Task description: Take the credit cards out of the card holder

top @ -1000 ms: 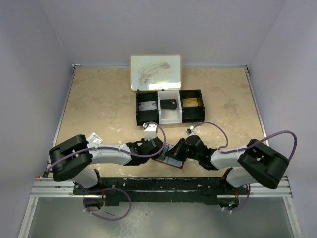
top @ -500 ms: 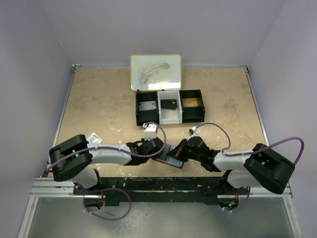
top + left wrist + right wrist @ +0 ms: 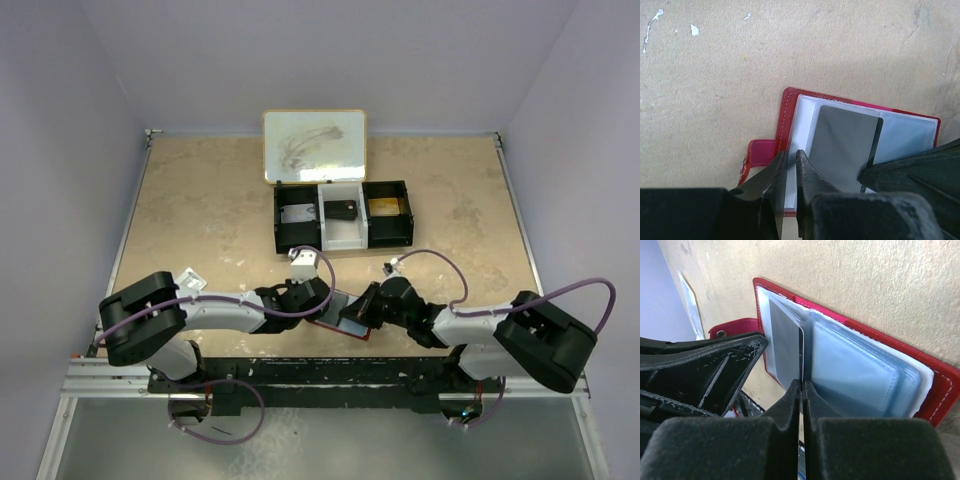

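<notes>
Two clamped: right gripper (image 3: 801,383) on grey card (image 3: 786,347); left gripper (image 3: 791,158), seemingly, red card holder (image 3: 788,114).

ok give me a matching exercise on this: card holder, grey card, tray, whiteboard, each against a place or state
Things:
1. card holder
2. grey card
3. tray
4. whiteboard

Place or state:
A. black, three compartments, white middle
B. pinched in the shut right end effector
C. at the very back
D. red, lying open

Pairs: 1-D, 2-B, 3-A, 4-C
</notes>
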